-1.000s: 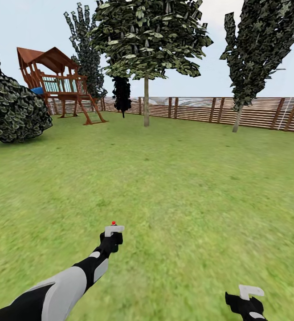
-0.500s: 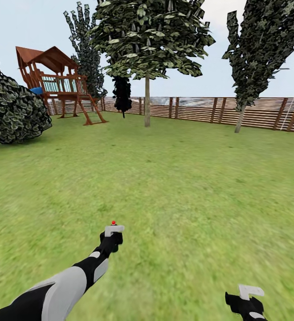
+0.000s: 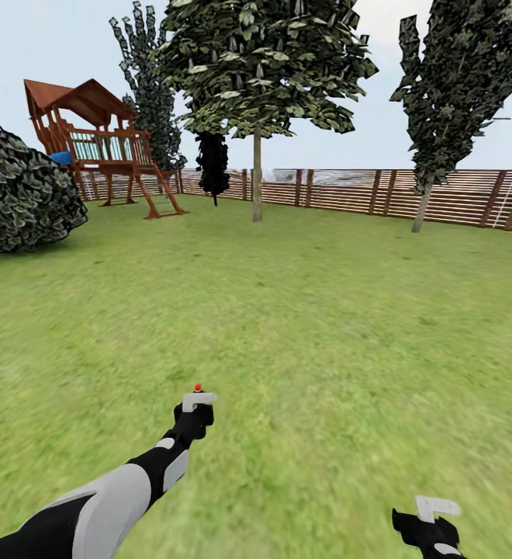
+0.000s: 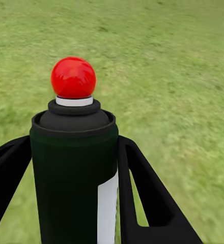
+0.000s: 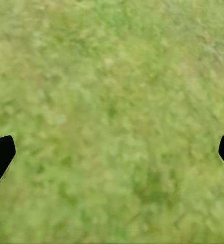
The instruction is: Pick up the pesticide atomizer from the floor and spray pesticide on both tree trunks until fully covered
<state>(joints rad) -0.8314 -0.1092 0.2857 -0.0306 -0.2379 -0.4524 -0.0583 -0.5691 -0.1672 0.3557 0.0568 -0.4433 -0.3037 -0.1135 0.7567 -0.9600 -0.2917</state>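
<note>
We hold the pesticide atomizer (image 4: 74,168) in our left gripper (image 4: 74,203), whose two black fingers (image 4: 142,193) are clamped on either side of the dark green body, below the collar. In the left wrist view the spot on the trigger head reads red rather than green. The bottle stands upright over the lawn (image 3: 310,310), well short of the tree trunk (image 3: 257,177) that rises in front of the wooden fence (image 3: 442,196).

We judge the bottle rigid, light and smooth-walled, hence liable to slip or twist if squeezed near the tapering shoulder. The mid-body hold, across the white label strip (image 4: 108,208), is the correct place; it leaves the head free.

Our right gripper (image 5: 112,152) hangs released over grass, its fingertips wide apart and holding nothing.

The play tower (image 3: 101,144) stands left of the trunk. The trunk is not yet within spraying reach.
</note>
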